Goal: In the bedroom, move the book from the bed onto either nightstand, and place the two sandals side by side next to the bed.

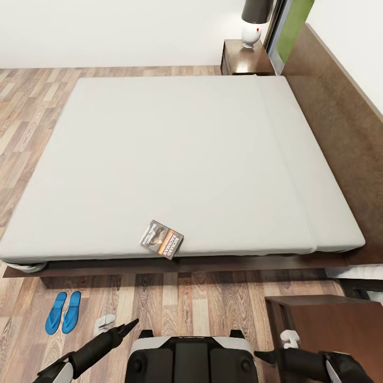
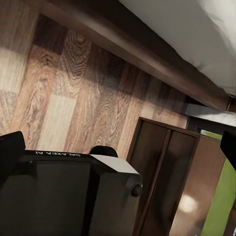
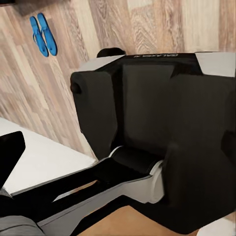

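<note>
Head view, thin rectangular book [image 1: 161, 239], smooth mattress [image 1: 175, 154]

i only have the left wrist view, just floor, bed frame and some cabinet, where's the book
Observer: The book lies flat on the bed, right at the mattress edge nearest the robot, in the head view.
Operator: and the sandals
Observer: The two blue sandals lie side by side on the wood floor, beside the bed frame on the robot's left.
Operator: any nightstand free
Observer: A dark nightstand stands past the far side of the bed by the headboard, with a lamp on it. Another dark wooden top sits close on the robot's right.
</note>
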Controlling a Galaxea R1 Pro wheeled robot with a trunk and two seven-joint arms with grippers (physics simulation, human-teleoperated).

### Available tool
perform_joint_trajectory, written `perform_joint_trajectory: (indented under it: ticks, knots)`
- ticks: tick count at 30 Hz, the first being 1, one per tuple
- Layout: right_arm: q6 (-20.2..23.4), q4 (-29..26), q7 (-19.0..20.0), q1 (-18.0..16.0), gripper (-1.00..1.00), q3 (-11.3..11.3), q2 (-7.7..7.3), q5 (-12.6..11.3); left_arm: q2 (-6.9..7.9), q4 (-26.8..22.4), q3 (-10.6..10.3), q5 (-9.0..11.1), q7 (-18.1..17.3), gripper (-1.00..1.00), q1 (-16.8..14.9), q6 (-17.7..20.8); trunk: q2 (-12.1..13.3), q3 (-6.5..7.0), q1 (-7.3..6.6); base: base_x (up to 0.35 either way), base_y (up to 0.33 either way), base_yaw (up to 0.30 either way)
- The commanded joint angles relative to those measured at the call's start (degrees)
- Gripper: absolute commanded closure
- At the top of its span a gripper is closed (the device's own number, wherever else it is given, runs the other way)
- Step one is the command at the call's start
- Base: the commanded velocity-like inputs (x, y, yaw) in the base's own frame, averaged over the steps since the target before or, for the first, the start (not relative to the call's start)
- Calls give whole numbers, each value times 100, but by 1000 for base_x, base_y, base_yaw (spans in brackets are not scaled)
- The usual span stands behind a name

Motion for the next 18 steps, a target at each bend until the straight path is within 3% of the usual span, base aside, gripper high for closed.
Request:
perform_joint_trajectory:
  ticks: [1, 6, 10, 17, 18]
  knots:
    - [93, -74, 6, 0, -100, -6, 0, -31, 6, -3, -23, 61, -10, -100, -1, 52, -8, -6, 3, 0, 0, 0]
    - [223, -361, -33, -10, -100, -13, 56, -38, 6, -3, -23, 61, -15, -100, -1, 51, -8, -6, 3, 0, 0, 0]
    - [239, -404, -68, -24, -100, -37, 615, -158, 6, -3, -23, 57, -16, -100, -1, 51, -8, -6, 3, 0, 0, 0]
    - [186, -403, -546, -26, -100, -62, 1161, -651, 14, -5, -15, 60, -25, -100, -1, 59, -8, -6, 3, 0, 0, 0]
    - [163, -402, -836, -28, -100, -64, 1436, -830, 15, -9, -10, 66, -35, -100, -1, 60, -8, -6, 3, 0, 0, 0]
